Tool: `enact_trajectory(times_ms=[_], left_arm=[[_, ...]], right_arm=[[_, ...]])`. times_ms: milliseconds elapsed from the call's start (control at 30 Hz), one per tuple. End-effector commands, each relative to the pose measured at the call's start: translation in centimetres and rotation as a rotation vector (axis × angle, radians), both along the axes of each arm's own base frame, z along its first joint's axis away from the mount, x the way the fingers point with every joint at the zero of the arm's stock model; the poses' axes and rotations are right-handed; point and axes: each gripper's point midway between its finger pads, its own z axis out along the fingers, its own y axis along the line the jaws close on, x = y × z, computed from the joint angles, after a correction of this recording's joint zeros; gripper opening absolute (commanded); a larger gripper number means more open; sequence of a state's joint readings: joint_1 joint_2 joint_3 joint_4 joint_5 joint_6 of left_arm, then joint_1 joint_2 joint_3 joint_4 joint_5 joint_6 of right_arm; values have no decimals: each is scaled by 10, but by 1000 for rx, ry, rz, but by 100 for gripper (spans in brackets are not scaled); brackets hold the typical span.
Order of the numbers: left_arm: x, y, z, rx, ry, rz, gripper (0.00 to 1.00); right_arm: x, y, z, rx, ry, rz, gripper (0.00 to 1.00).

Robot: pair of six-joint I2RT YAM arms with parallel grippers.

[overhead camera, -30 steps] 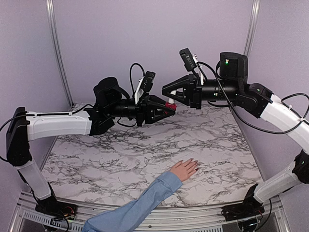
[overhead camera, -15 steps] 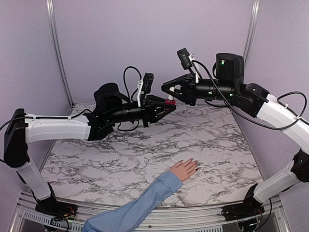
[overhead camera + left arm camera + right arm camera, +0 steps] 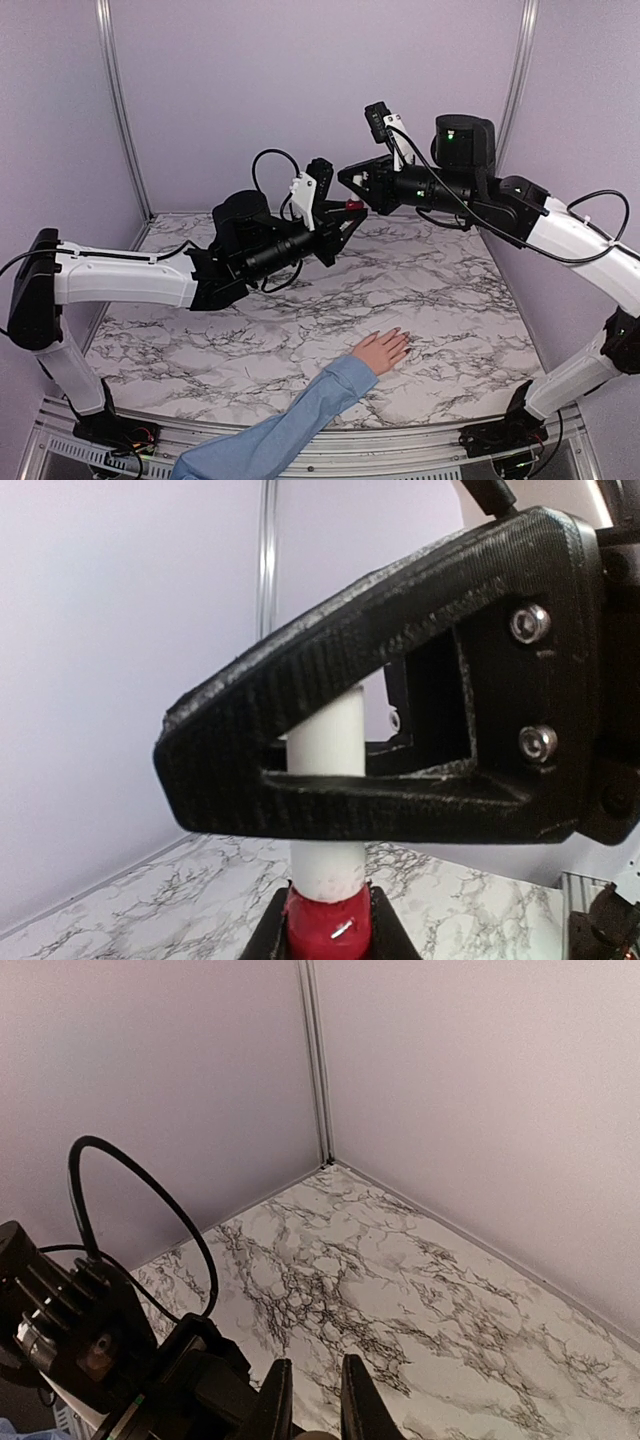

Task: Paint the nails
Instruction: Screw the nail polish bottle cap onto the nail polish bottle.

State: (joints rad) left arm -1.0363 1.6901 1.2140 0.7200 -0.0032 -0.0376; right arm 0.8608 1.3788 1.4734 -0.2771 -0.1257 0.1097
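Note:
A light-skinned hand (image 3: 382, 350) in a light blue sleeve (image 3: 290, 425) lies flat on the marble table near the front. Its nails (image 3: 403, 337) are too small to make out. High above the table's back, my left gripper (image 3: 350, 209) is shut on a small red nail-polish bottle (image 3: 330, 932). The bottle's white cap (image 3: 326, 750) stands up from it. My right gripper (image 3: 352, 184) is shut on this cap from the right. In the left wrist view one of its black fingers (image 3: 400, 750) crosses in front of the cap. In the right wrist view the right gripper (image 3: 312, 1400) shows narrowly spaced fingers.
The marble table (image 3: 250, 330) is enclosed by lavender walls with metal corner posts (image 3: 118, 100). The left arm (image 3: 100, 1360) and its cable loop fill the lower left of the right wrist view. Both arms meet in the air above the back middle.
Both grippers have moved toward the back of the table together with the bottle and cap. The left gripper now tilts upward; the right gripper has turned too.

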Motion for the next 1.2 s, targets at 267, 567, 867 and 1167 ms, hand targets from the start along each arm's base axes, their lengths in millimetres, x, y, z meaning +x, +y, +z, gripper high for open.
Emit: enact_trajectory(times_ms=[267, 567, 867, 1167], left_arm=[[47, -5, -5, 51, -35, 398, 0], [39, -9, -4, 107, -95, 434, 0], [7, -11, -9, 108, -111, 189, 0], [-17, -4, 6, 39, -82, -54, 0]], right_arm=[[-3, 17, -18, 60, 110, -110, 0], [-4, 16, -13, 64, 76, -103, 0], [-8, -1, 6, 80, -5, -97, 26], [-28, -13, 31, 108, -56, 34, 55]])
